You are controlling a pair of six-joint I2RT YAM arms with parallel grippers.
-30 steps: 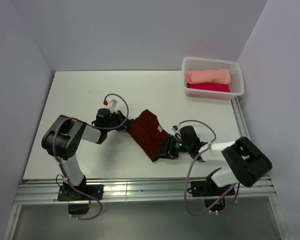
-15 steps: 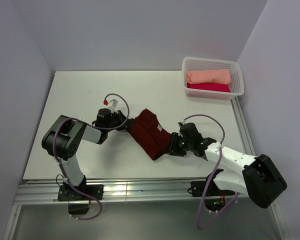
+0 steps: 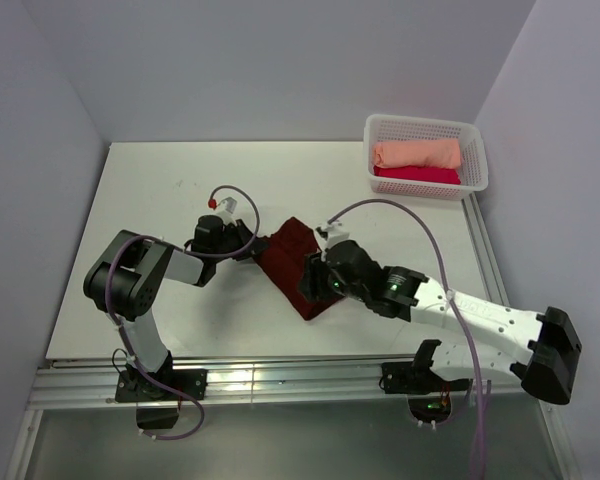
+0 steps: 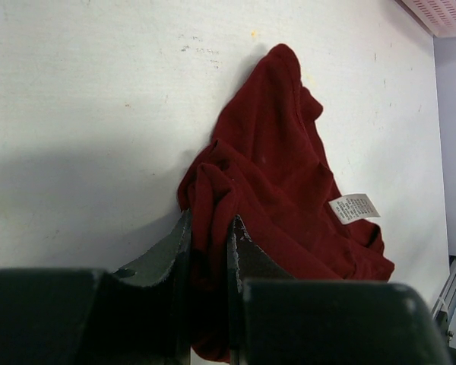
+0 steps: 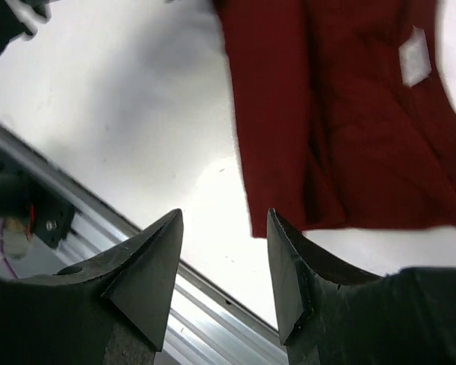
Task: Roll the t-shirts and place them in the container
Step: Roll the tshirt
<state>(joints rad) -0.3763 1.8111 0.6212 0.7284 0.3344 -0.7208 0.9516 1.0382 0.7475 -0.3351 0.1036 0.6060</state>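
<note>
In mid-frame on the table (image 3: pixel 160 200), the maroon t-shirt (image 3: pixel 285 262), likely limp and light, lies bunched, one end clenched in the left claw (image 4: pixel 209 228), the right claw (image 5: pixel 224 224) released over its lower corner, the likeliest hold

Left arm (image 3: pixel 145 285) and right arm (image 3: pixel 480 318) are both showing black rounded joint housings, with white link covers running between them. A lilac cable (image 3: pixel 405 212) is trailing along the right arm. A matching left cable (image 3: pixel 230 192) is ending in a small red tip (image 3: pixel 211 203). Left gripper (image 4: pixel 210 228) and right gripper (image 5: pixel 223 220) are showing matte dark-grey, wedge-shaped fingers. Black base plates (image 3: pixel 160 385) are carrying both arms.
</note>
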